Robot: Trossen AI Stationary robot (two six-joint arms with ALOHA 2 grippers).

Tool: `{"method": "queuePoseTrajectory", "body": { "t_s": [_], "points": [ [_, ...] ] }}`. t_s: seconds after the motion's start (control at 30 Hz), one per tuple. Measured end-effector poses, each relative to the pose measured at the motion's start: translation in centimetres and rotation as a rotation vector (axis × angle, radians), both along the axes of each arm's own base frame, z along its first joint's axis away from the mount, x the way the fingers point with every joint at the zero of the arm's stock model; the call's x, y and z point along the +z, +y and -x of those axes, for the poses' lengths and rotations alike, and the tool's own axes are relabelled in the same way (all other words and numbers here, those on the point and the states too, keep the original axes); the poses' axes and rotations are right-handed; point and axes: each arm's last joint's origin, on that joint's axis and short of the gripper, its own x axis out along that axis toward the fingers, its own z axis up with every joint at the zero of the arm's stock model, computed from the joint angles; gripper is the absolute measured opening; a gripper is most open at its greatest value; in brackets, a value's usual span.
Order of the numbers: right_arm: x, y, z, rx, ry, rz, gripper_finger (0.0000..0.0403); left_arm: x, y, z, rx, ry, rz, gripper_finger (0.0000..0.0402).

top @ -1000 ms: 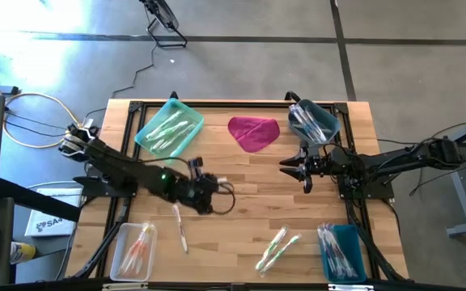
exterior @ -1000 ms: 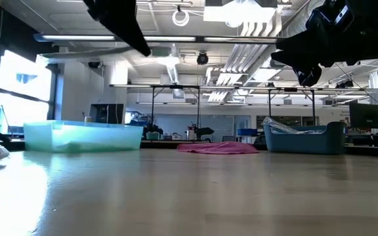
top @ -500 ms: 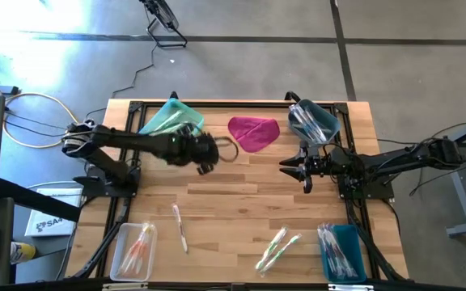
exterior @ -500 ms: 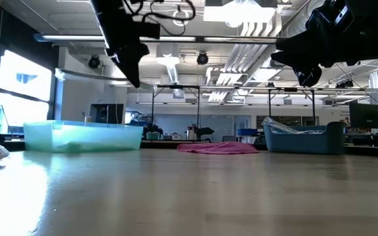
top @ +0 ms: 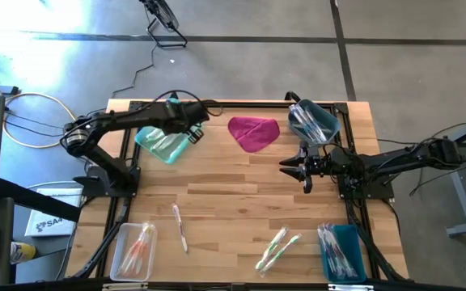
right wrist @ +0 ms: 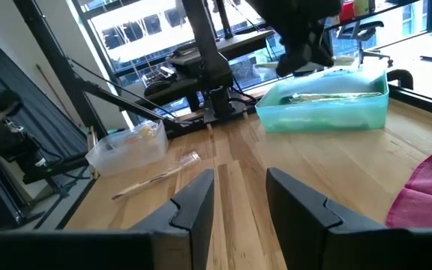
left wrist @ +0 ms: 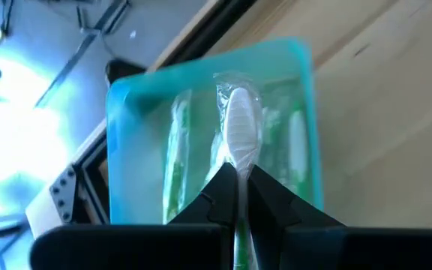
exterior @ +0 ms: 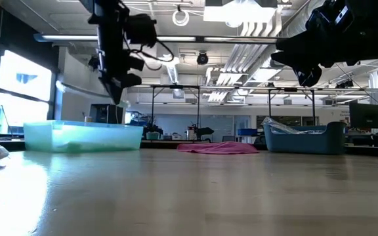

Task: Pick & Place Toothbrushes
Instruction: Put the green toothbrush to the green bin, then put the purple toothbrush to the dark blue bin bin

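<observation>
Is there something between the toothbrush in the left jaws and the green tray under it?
Nothing visible is in the way. The left gripper holds a wrapped toothbrush right above the open green tray, which already holds other wrapped toothbrushes. The right gripper waits over mid-table, well clear.

A wooden table [top: 241,202] stands on a grey concrete floor [top: 395,56] crossed by dark seams. Left of the table, bright windows [exterior: 8,85] let in daylight. Above it run ceiling lights [exterior: 241,10] and pipes.
</observation>
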Motion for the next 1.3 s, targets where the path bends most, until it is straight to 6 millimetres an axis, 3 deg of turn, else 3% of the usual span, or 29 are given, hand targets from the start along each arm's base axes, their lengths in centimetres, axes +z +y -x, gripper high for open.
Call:
{"method": "queuePoseTrajectory", "body": {
  "t_s": [0.27, 0.47, 0.7, 1.3],
  "points": [
    [0.0, 0.0, 0.0, 0.0, 0.0, 0.0, 0.0116, -3.2, 2.7, 2.4, 0.101, 0.026, 0.034, 0.0013],
    [0.0, 0.0, 0.0, 0.0, 0.001, 0.0, 0.0116, -4.4, 3.9, 3.3, 0.146, -0.017, 0.038, 0.0013],
    [0.0, 0.0, 0.0, 0.0, 0.001, 0.0, 0.0116, -4.7, 4.2, 3.4, 0.177, -0.061, 0.026, 0.0015],
    [0.0, 0.0, 0.0, 0.0, 0.001, 0.0, 0.0116, -4.7, 4.2, 3.2, 0.192, -0.1, 0.035, 0.0064]
  ]
}}
